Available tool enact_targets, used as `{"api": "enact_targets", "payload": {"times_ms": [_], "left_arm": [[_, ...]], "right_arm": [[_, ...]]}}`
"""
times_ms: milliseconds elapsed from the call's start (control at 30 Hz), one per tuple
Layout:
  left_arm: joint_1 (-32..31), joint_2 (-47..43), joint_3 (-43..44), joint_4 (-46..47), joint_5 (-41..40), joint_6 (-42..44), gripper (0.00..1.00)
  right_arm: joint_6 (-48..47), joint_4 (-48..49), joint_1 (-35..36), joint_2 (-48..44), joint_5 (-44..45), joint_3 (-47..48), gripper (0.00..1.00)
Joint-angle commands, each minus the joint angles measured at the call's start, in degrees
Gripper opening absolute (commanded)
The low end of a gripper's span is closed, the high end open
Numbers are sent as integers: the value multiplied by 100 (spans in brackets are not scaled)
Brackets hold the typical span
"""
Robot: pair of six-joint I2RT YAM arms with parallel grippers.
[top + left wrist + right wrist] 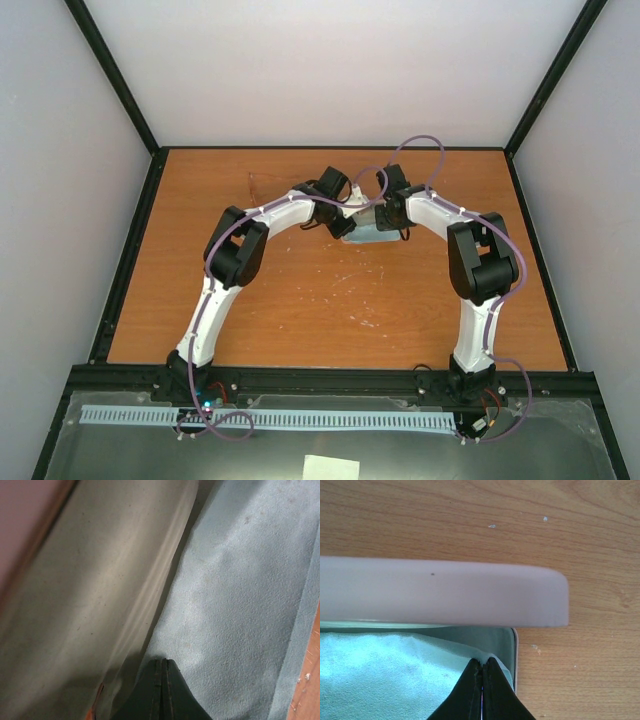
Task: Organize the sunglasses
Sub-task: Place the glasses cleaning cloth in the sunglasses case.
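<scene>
With the left gripper (161,663) and right gripper (481,662) both closed tight at the blue cloth (235,605) already in the open pink case (440,597), closing it remains, and the sunglasses escape me, perhaps that faint reddish mark (254,186) beyond

Occlusion notes: case mostly covered from above.
Top view: left arm (285,210) and right arm (440,212) sit over the case (362,236); contents too small to tell. Left wrist view: blurred close-up, cloth (235,605) runs off the top and bottom edges; orange sliver (95,705) too small to tell if it's the sunglasses. Right wrist view: case lid (440,597) blurred, cut off at the left edge.
</scene>
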Motion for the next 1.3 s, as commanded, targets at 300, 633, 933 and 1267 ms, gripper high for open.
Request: {"api": "enact_targets", "payload": {"times_ms": [300,633,933,1267], "left_arm": [[-100,-277,136,30,-618,211,0],[-92,-373,169,105,-731,193,0],[-96,-365,178,-3,-485,152,1],[-101,-373,63,-130,-318,134,14]], "right_arm": [[56,213,3,-306,43,-71,3],[62,222,5,-267,21,-19,3],[70,267,3,-259,-46,12,3],[94,283,-2,-132,-60,22,3]]}}
